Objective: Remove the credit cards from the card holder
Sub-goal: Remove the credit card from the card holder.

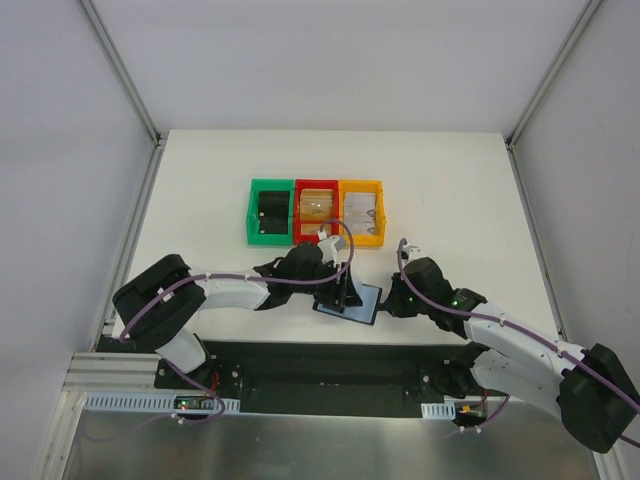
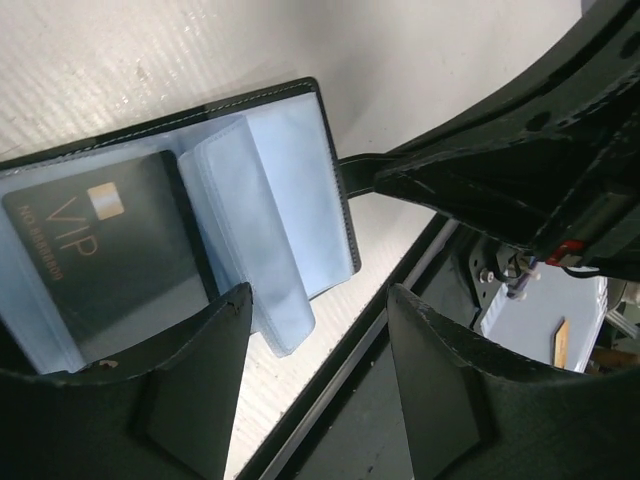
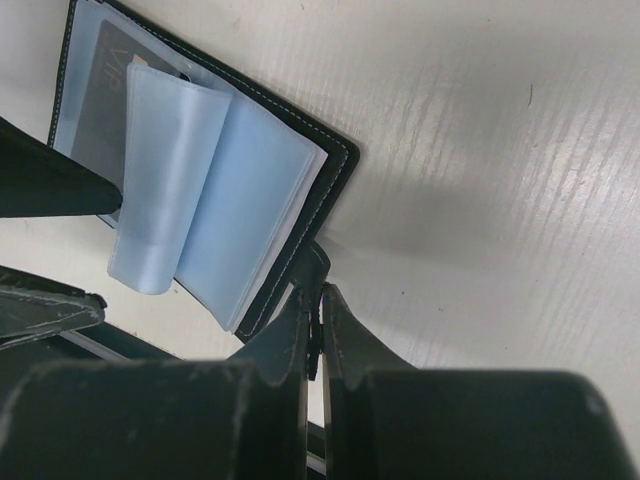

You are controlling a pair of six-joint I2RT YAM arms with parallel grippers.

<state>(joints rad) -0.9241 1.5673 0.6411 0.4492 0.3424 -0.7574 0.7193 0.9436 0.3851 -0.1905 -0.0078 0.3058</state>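
On the white counter (image 1: 450, 200), the card holder (image 1: 352, 301) lies open at 6 o'clock from the bins (image 1: 316, 210). The right gripper (image 3: 315, 318) is clamped on its tab (image 3: 312, 262), steadying it. The left gripper (image 2: 320, 330) hovers with jaws apart and empty, the dark VIP card (image 2: 110, 250) at its 9 o'clock. The next move likely calls for pinching that card's edge. What the other sleeves hold is unreadable.

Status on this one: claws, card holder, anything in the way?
Left claw open, poised over the card holder. Right claw shut, pinching the tab. Holder lies open, VIP card in its sleeve. No obstruction seen.
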